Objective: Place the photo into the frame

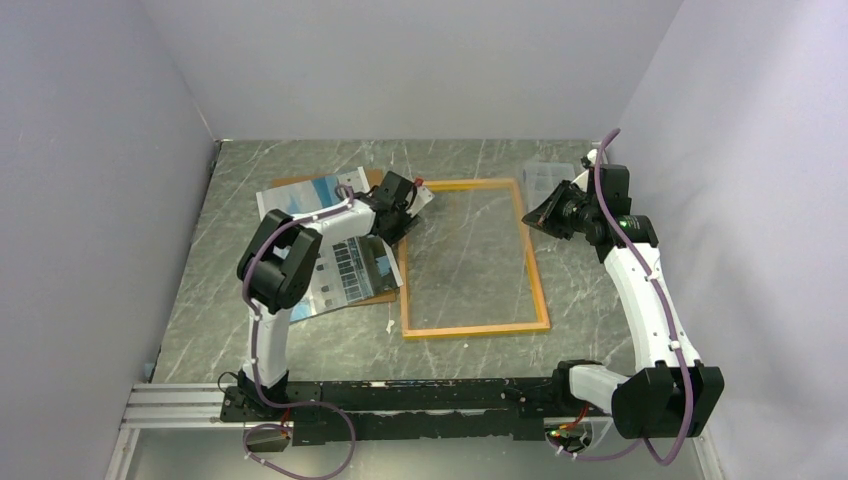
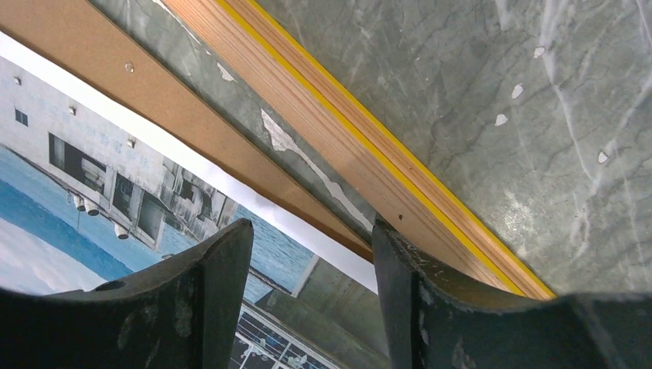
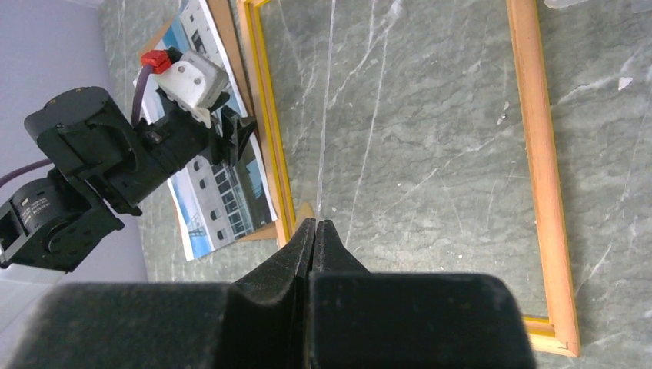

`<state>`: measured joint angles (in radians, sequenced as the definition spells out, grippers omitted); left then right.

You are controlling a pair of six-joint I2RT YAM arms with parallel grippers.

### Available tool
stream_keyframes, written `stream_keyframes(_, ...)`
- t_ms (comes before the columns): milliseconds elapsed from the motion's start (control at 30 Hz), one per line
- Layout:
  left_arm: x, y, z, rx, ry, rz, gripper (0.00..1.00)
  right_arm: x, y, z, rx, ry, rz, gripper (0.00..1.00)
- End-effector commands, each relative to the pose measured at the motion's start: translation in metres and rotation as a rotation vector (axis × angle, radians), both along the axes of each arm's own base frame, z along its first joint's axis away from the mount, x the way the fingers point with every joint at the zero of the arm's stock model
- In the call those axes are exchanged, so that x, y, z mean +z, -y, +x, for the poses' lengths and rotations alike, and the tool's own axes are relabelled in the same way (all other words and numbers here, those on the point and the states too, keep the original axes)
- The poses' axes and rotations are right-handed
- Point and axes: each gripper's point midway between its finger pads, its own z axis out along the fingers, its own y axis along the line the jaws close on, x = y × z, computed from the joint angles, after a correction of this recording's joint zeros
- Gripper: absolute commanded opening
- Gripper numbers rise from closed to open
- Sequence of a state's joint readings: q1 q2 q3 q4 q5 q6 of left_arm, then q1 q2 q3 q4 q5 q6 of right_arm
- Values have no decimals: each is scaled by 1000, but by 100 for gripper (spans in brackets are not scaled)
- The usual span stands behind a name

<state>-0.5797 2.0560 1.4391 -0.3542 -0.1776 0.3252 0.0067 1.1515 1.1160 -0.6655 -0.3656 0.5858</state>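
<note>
Top external view shows the left gripper [image 1: 404,227] spread over the white-building paper photo [image 1: 345,270], the right gripper [image 1: 529,217] pressed together over the yellow-edged rectangular frame [image 1: 475,328].

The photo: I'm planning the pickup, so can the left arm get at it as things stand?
Probably yes. The left gripper hangs open right over the edge of the photo, beside the frame, with nothing lying in between.

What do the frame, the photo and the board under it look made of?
The frame: likely wood, visible grain, yellow-painted edge. The photo: thin printed paper, white margin. The board: matte brown, probably fibreboard or card.
</note>
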Motion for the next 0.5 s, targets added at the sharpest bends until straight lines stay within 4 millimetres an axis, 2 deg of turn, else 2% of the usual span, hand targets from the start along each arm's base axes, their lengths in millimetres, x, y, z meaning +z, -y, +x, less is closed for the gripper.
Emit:
stream_keyframes(0,-24,-18,-15,-34,-17,97,64,19,-2,1,27,65,4,0)
stream_keyframes(233,-34,-67,-30,-56,-17,232,64,16,-9,4,56,63,39,0)
stream_keyframes(367,-32,-94,-28,-23,-16,254,63,8,-12,4,67,48,48,0)
stream_keyframes(467,-26,-105,-24,-5,-8,257,63,4,-12,3,67,42,55,0)
